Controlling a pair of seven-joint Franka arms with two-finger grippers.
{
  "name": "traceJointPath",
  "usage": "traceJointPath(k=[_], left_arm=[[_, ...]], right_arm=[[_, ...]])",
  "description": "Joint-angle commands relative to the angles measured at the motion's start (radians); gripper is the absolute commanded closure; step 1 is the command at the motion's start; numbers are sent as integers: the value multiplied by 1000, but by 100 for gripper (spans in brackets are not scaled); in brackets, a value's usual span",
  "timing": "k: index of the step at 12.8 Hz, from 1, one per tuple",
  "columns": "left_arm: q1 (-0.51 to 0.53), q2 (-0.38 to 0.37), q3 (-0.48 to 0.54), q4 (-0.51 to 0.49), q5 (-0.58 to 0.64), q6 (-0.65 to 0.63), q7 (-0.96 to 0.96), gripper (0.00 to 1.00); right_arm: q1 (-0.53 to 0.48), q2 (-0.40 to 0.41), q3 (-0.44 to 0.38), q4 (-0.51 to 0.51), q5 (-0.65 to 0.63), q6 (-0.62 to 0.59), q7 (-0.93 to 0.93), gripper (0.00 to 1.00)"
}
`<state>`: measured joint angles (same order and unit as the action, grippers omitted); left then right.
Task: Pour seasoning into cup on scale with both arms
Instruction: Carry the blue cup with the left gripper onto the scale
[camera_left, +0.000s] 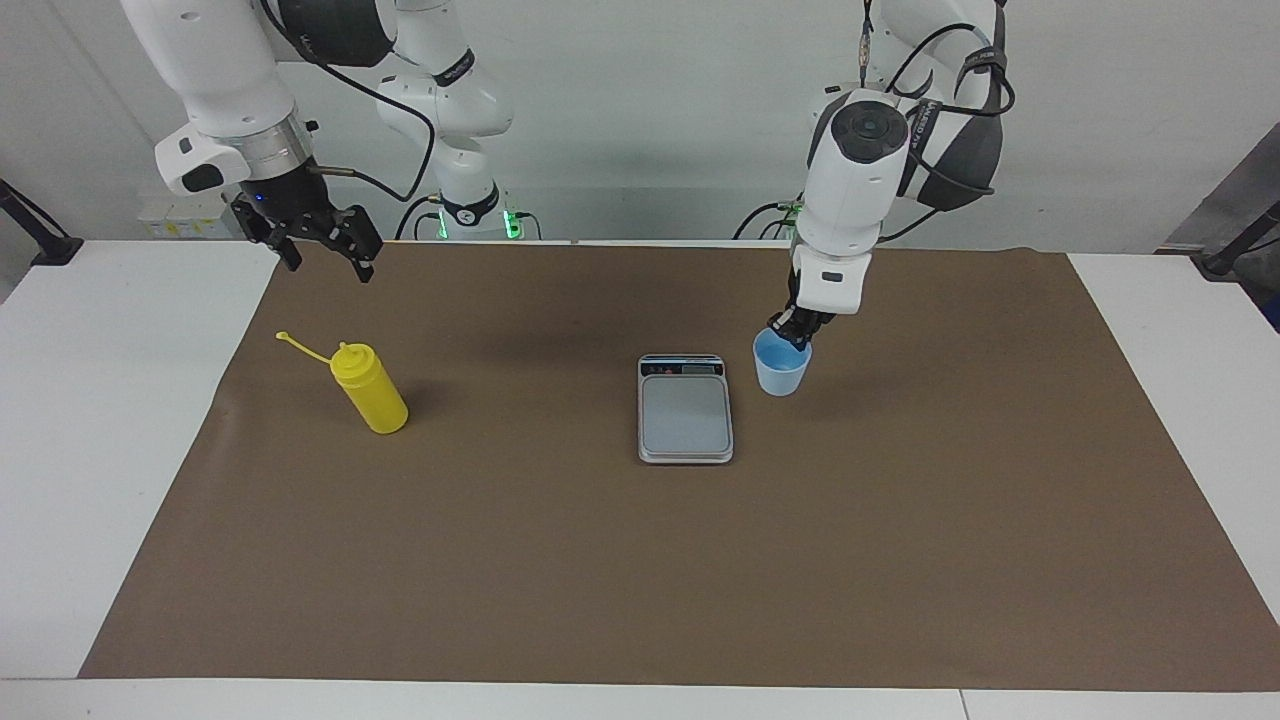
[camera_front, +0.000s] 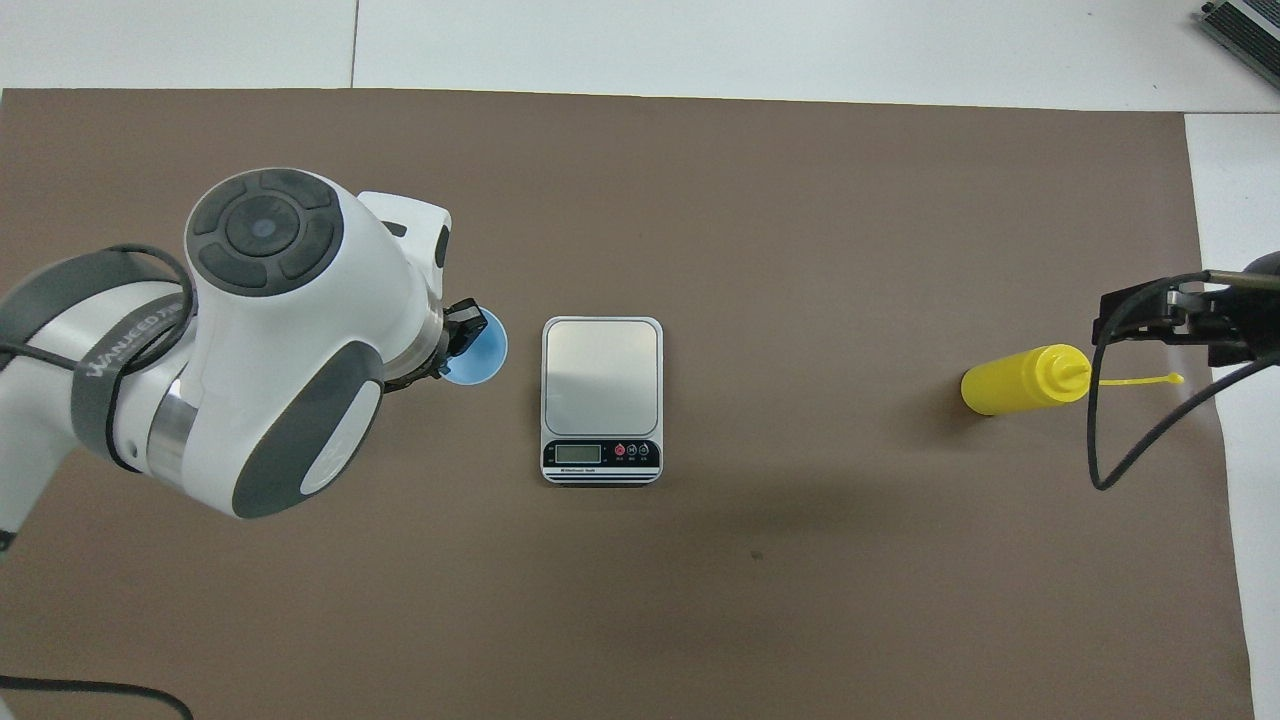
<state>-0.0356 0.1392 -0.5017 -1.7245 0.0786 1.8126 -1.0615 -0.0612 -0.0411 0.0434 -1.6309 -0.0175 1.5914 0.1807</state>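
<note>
The light-blue cup (camera_left: 780, 374) (camera_front: 484, 352) hangs from my left gripper (camera_left: 793, 337) (camera_front: 462, 338), which is shut on its rim. The cup is over the brown mat, right beside the silver scale (camera_left: 685, 412) (camera_front: 601, 375), toward the left arm's end of the table. The scale's platform is bare, and its display strip faces the robots. The yellow seasoning bottle (camera_left: 370, 392) (camera_front: 1015, 382) stands toward the right arm's end, its tethered tip cap sticking out sideways. My right gripper (camera_left: 322, 250) (camera_front: 1165, 318) waits open in the air over the mat's edge, close to the bottle's nozzle.
A brown mat (camera_left: 640, 560) covers most of the white table (camera_left: 90, 400). A black cable (camera_front: 1100, 440) loops down from the right arm beside the bottle. In the overhead view the left arm's bulky wrist hides the mat under it.
</note>
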Motion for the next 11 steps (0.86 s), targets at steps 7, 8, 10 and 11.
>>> traceJointPath(k=[7,8,10,11], left_arm=[[-1,138,-87,-4,7,154,-155,100],[-4,155,-89,-3,10,175,-161,100],[-7,181,-89,3,12,206,-163,100],[-7,192,-89,9,12,208,-163,100]], right_arm=[[-14,-22,6,-24,19,7,-17,0],[-14,-22,6,-26,19,7,-17,0],[-14,-22,6,-24,19,7,-17,0],[-14,-22,6,-24,19,7,-17,0]])
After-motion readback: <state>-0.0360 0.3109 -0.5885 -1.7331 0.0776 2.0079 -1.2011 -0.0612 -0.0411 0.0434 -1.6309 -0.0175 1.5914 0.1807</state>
